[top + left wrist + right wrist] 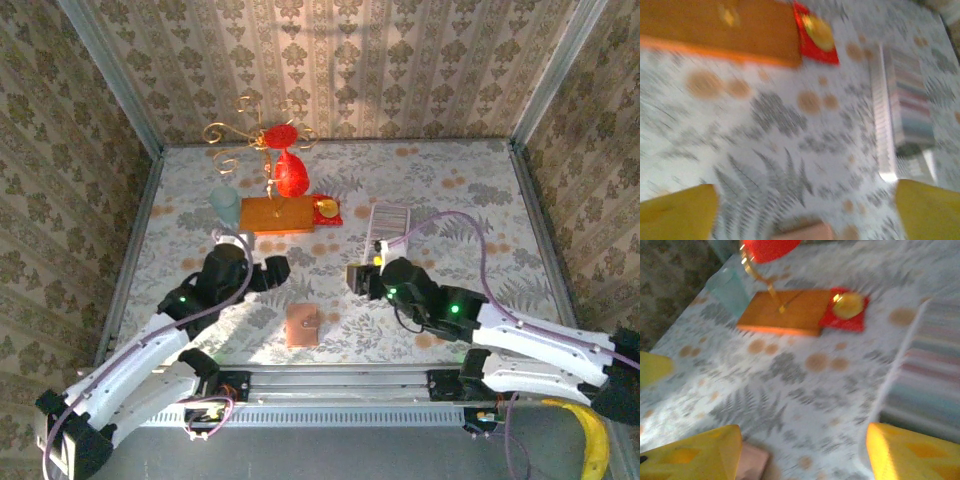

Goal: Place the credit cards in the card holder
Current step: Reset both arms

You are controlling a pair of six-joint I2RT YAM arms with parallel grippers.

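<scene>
at six o'clock on the worktop [470, 200], card holder [302, 325] lies; left hand [805, 210], right hand [805, 455] spread; pinch credit cards [392, 225] singly.

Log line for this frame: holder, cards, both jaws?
card holder: flat on table, ungripped | credit cards: in white tray | left jaws: open, empty | right jaws: open, empty

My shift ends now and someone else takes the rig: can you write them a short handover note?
Left tool: open, empty.
Right tool: open, empty.
Card holder lies flat near the table front edge, centred.
Credit cards stand stacked in the white tray, right of centre.
Done: cannot tell if any card is inside the holder.
To do: move the cards into the holder.
</scene>
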